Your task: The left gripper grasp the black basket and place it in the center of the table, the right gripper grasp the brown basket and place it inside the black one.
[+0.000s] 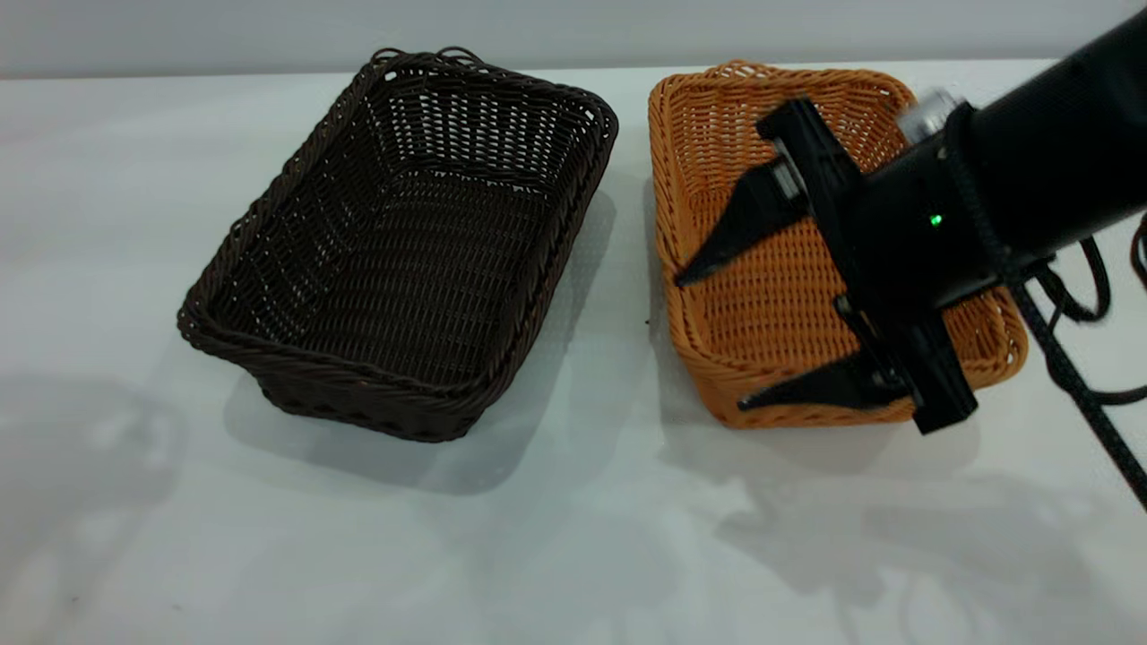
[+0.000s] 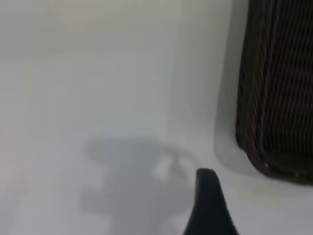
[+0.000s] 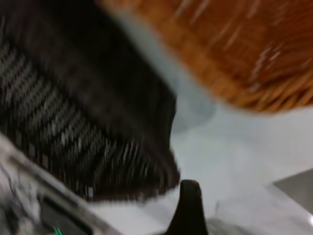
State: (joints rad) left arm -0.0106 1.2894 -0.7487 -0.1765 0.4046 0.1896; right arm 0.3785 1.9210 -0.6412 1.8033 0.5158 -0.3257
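You were at the second step, by my judgement: the black basket (image 1: 403, 242) already stood on the table (image 1: 573, 537) near its middle, tilted somewhat askew, and the brown basket (image 1: 806, 242) sat just beside it on the right, apart from it and not yet lifted.

The right gripper (image 1: 712, 336) hung over the brown basket, its arm reaching in from the right edge of the exterior view. Its two long fingers (image 1: 744, 224) were spread wide, one above the basket's interior, the other near the front rim. They clamped nothing. How high the tips stood above the weave could not be told from this angle.

The left gripper (image 2: 208, 205) was outside the exterior view. In the left wrist view only one fingertip showed, over bare table beside the black basket's wall, so you could not tell whether its fingers were apart or together.

For the next move, you would need to bring the fingers astride one rim wall of the brown basket, close them firmly, lift clear and carry it leftward over the black basket.
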